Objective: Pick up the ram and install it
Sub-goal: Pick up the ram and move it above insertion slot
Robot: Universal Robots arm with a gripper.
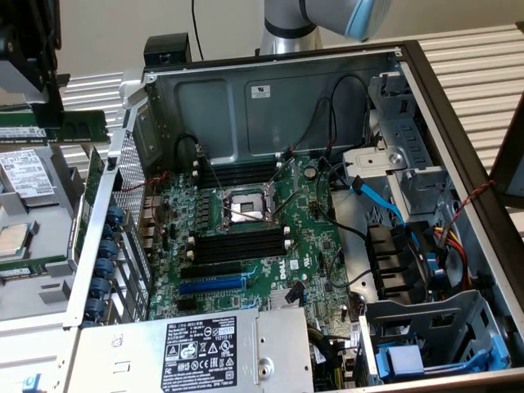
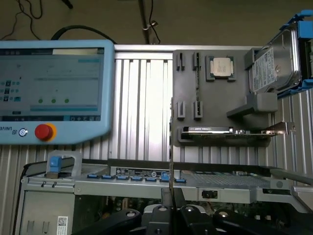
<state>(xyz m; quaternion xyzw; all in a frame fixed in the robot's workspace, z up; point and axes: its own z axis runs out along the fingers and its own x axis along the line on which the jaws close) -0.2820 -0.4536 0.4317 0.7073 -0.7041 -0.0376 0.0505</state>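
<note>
Gripper (image 2: 171, 201) jaws are clamped on the ram (image 2: 171, 147), which the wrist view shows edge-on as a thin upright line between them. In the exterior view the ram (image 1: 78, 125) hangs roughly level outside the case wall (image 1: 123, 205), at the exterior view's left. It sits above the parts rack (image 1: 45, 286), well apart from the black memory slots (image 1: 237, 246) on the motherboard (image 1: 315, 246). Judgement: pick-up is complete; installation is not yet done. Seating calls for lengthwise alignment over an empty slot, then a straight downward press.
</note>
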